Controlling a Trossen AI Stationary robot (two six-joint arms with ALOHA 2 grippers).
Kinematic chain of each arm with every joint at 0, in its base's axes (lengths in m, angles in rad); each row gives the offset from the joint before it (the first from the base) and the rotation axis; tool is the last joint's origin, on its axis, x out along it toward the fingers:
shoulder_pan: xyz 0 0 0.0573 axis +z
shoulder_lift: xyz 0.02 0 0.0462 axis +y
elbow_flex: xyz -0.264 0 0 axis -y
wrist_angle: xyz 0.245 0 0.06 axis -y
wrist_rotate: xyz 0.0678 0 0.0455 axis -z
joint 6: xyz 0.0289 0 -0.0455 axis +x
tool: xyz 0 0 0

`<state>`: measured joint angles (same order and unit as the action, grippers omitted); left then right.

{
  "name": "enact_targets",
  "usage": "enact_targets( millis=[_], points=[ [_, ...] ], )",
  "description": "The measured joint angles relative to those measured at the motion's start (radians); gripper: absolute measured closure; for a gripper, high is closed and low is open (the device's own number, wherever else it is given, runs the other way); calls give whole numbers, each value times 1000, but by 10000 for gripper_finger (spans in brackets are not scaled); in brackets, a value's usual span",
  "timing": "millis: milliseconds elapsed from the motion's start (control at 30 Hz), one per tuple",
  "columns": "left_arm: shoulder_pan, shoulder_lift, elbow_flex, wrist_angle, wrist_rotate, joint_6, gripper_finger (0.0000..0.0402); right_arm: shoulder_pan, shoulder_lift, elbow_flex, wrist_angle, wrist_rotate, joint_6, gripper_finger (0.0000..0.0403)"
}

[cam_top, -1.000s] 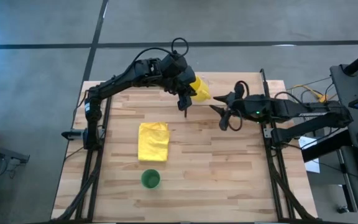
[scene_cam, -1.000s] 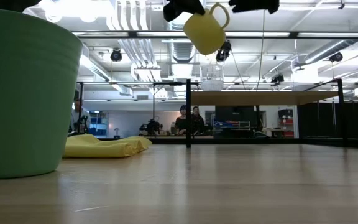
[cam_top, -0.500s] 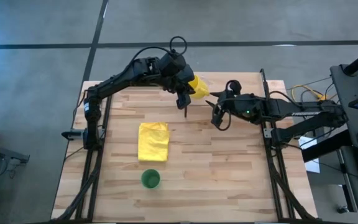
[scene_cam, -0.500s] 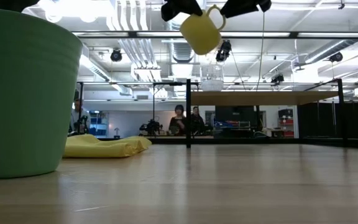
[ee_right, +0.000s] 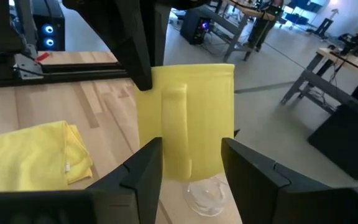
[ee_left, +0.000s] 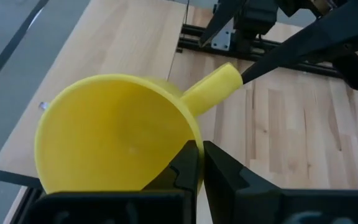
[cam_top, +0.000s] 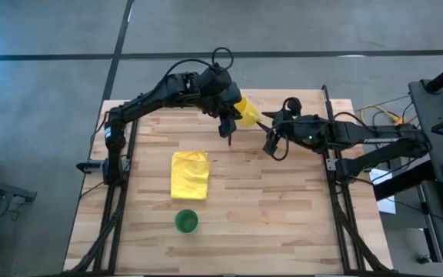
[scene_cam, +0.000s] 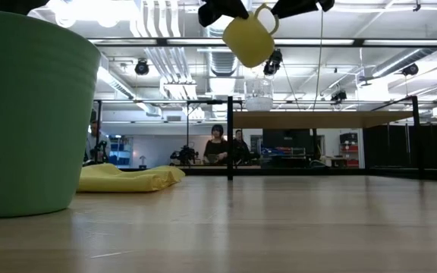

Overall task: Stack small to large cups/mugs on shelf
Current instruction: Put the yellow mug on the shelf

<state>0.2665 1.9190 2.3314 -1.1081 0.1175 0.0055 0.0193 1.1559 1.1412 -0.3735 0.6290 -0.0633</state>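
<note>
My left gripper (ee_left: 199, 158) is shut on the yellow mug (cam_top: 246, 111), held high over the table's far part, above the clear glass cup (scene_cam: 259, 100). The glass cup stands on the raised shelf (scene_cam: 325, 117) and also shows in the right wrist view (ee_right: 207, 193). My right gripper (ee_right: 191, 155) is open next to the mug, one finger on either side of the mug's handle (ee_right: 174, 124). I cannot tell whether it touches the handle. The green cup (cam_top: 186, 221) stands upright near the table's near edge. My left gripper holds the yellow mug by its rim (ee_left: 188, 140), next to the handle's root, with one finger inside the mug and one outside. The mug is lifted clear and tilted, and its handle (ee_left: 213, 89) points toward the right gripper.
A folded yellow cloth (cam_top: 189, 174) lies on the table between the mug and the green cup. Black posts (scene_cam: 230, 136) hold up the shelf. People show in the room beyond the table (scene_cam: 218, 144).
My right gripper has moved toward the table's left and far edge, up to the yellow mug, and its fingers now stand around the handle. The mug has stayed about where it was in my left gripper.
</note>
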Motion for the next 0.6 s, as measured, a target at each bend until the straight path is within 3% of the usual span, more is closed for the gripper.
enact_targets(
  millis=[233,600],
  points=[
    [0,0,0,0,-2,0,401,0,18,-1,-1,1,2,264],
    [0,1,0,6,-4,0,401,0,34,-1,32,1,-8,332]
  ],
)
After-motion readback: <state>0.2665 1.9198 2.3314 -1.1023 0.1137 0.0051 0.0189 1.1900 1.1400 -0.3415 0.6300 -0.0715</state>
